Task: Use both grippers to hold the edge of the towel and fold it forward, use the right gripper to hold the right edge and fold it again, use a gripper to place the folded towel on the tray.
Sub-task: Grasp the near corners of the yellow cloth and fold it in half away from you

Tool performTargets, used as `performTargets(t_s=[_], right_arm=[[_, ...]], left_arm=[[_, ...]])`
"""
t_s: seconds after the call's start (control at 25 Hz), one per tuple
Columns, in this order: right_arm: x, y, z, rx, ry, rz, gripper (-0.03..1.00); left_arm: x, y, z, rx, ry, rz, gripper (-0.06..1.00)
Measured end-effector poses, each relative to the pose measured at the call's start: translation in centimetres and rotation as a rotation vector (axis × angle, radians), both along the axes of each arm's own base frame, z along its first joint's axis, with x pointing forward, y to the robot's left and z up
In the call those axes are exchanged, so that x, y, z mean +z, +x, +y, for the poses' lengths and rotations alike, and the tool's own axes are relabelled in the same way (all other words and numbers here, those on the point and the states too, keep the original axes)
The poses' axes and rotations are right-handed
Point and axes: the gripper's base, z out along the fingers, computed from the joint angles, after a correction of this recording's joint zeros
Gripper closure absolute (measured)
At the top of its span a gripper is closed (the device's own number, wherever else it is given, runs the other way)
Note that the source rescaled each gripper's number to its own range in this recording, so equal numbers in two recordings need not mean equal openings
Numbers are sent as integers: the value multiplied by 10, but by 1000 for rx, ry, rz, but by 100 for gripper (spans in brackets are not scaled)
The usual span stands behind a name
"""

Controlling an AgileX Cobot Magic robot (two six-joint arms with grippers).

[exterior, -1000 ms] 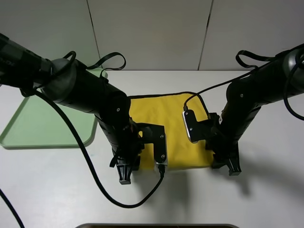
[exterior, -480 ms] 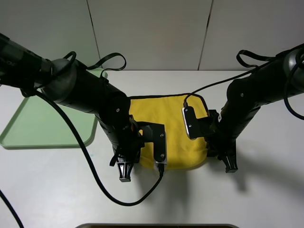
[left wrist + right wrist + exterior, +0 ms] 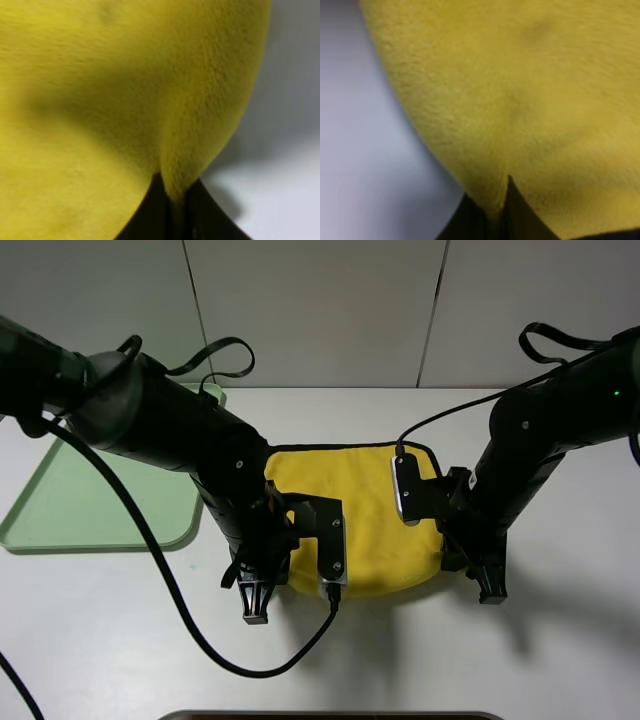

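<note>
The yellow towel (image 3: pixel 365 505) lies in the middle of the table, its black binding showing along the far side. Its near edge (image 3: pixel 385 589) curves up off the table. My left gripper (image 3: pixel 257 598) is shut on the edge's left end, and the left wrist view shows a fold of yellow plush (image 3: pixel 175 165) pinched between the black fingers (image 3: pixel 150 215). At the right end my right gripper (image 3: pixel 489 583) is shut on the same edge, with plush (image 3: pixel 490 165) caught between its fingers (image 3: pixel 520 215). The pale-green tray (image 3: pixel 90 490) sits at the far left, partly behind the left arm.
Black cables loop from both arms over the table in front of the towel and behind it. A grey panelled wall stands behind the table. A dark object's edge (image 3: pixel 330 715) shows at the bottom of the exterior high view.
Both grippers have closed on the towel's near edge. The edge has risen and rounded inward, and both arms have shifted slightly.
</note>
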Motion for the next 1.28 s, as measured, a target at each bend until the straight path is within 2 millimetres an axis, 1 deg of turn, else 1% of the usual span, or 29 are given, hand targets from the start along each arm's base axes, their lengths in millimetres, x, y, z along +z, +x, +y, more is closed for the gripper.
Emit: performTargets(t_s=[0.12,0.28,0.4,0.52,0.84,1.16,1.28], right_arm=[[13,-4,4,-19,22,-25,97],[29,-16,21,-6,67,-50,97],[39,-27,34,4,103,-61,97],[46,-35,39,-4,111,-51,97],[55,-46,33,-100,86,20,97],[61,-54,25,-174,29,84,97],[68,-57,23,-182,37,77,97]], left_arm=[[12,-1,1,-1,-11,-9,94],[25,-3,3,-2,-19,-15,94],[30,-6,6,-3,-3,2,94],[37,-8,8,-4,1,7,94],[54,-9,10,-14,-23,-31,94],[57,-12,15,-23,17,-9,94],[61,-13,16,-24,15,-13,94]])
